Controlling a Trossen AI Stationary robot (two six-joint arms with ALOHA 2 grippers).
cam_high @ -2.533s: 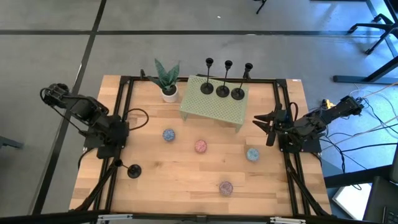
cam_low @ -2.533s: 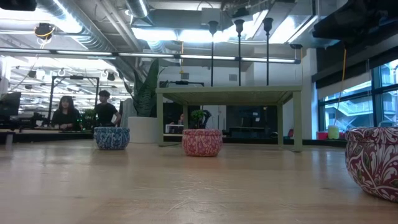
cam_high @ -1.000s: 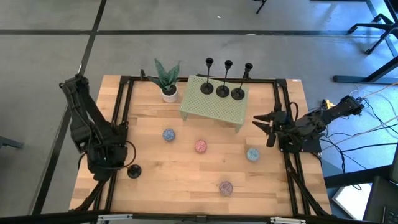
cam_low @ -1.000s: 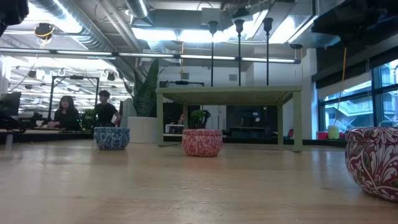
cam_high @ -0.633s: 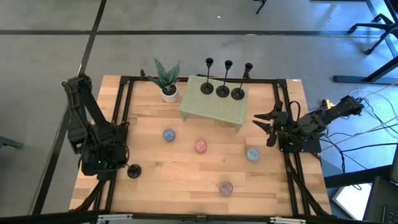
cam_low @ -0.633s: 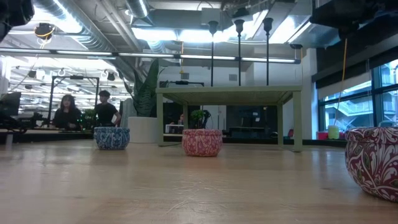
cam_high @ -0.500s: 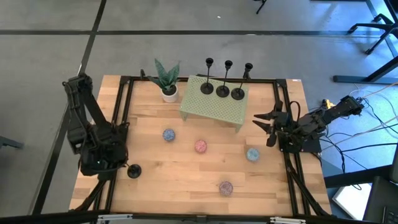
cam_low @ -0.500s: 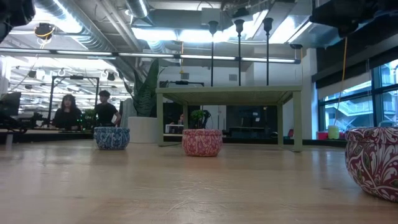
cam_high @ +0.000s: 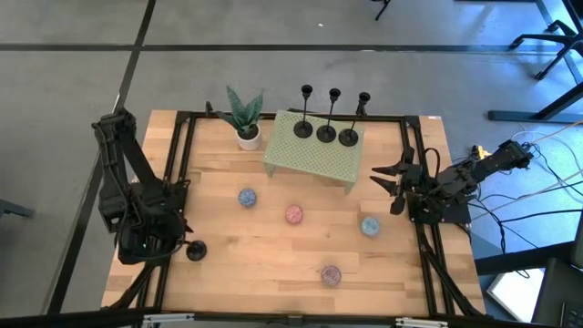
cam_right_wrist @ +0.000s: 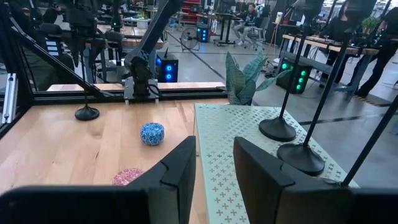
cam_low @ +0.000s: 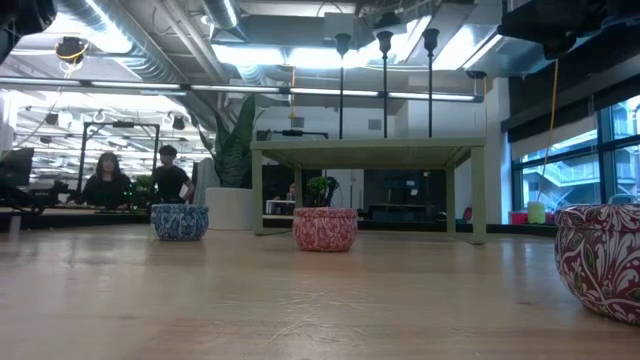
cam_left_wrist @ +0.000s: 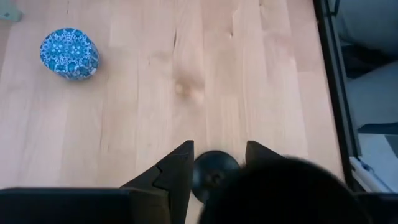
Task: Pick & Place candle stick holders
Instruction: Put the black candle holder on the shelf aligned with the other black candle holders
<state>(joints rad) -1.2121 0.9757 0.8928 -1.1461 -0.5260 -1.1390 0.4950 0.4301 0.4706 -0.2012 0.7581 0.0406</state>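
Three black candle stick holders [cam_high: 326, 133] stand by their disc bases on a pale green perforated stand [cam_high: 314, 159] at the far middle; their stems also show in the low view [cam_low: 385, 70]. A fourth holder [cam_high: 196, 251] stands on the table near the left front. My left gripper [cam_high: 179, 246] is open well above the table, and its fingers stand on either side of this holder; I cannot tell whether they touch it. My right gripper [cam_high: 387, 178] is open and empty at the right side, pointing at the stand [cam_right_wrist: 249, 155].
Small round patterned tins lie on the table: blue [cam_high: 247, 197], pink [cam_high: 293, 214], teal [cam_high: 369, 226] and purple [cam_high: 331, 274]. A potted plant [cam_high: 244, 118] stands at the far left of the stand. Black frame rails [cam_high: 178, 173] run along both sides of the table.
My left gripper has moved a little toward the table's near edge, staying beside the lone holder. The holder and the right arm have kept still.
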